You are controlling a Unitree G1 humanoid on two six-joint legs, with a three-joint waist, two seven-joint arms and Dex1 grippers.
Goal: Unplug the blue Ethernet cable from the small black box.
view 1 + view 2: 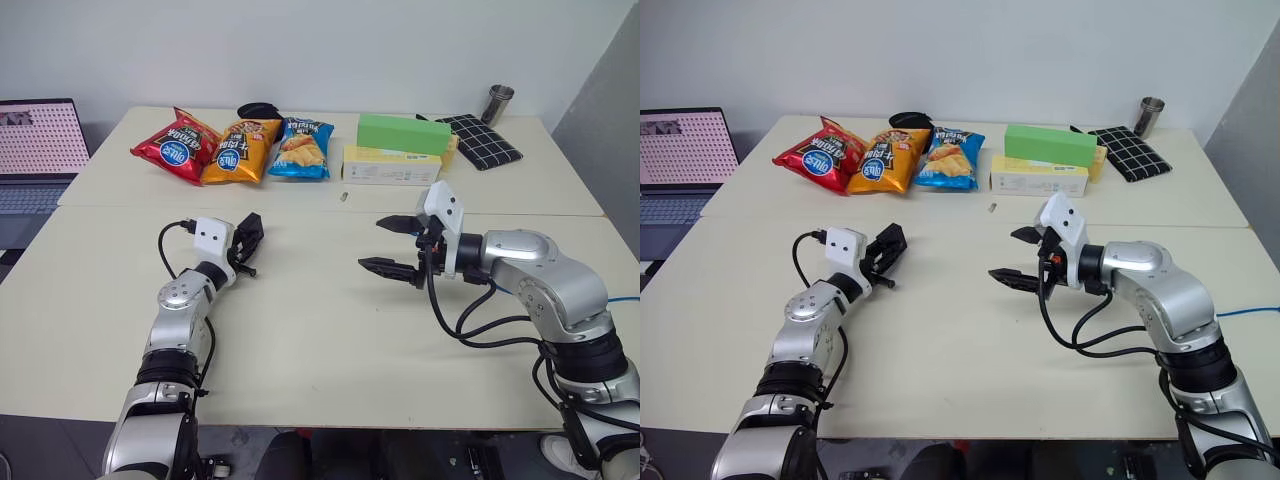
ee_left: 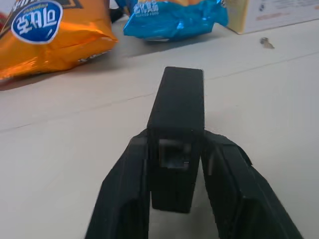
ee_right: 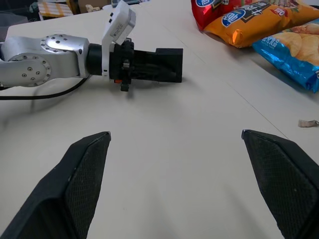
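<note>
Left claw lower left of centre in the head views, clamped on the small black box; box held edge-on between both black fingers, open port facing the wrist camera, far end sticking out past the fingertips, just over the pale table. Same box seen side-on in the right wrist view, gripped in front of the white wrist module.

Right claw right of centre, spread wide, nothing between the fingers, held above bare table.

Blue Ethernet cable: short thin blue stretch at far right edge of the frame, past the right forearm, well apart from the box. No plug visible; cannot tell where the ends lie.

Upper centre, row of three snack bags: red bag, orange bag, blue bag. Red and orange carry a blue oval logo with white lettering, not legible beyond that; large dark characters on the orange bag, unreadable. Dark round item behind the bags.

Right of the bags: green box on top of a pale yellow box; small print on the yellow box front too tiny to read. Small scrap on the table just in front of it. Black checked cloth and metal cup upper right. Laptop at left edge, screen showing a dotted pattern.
</note>
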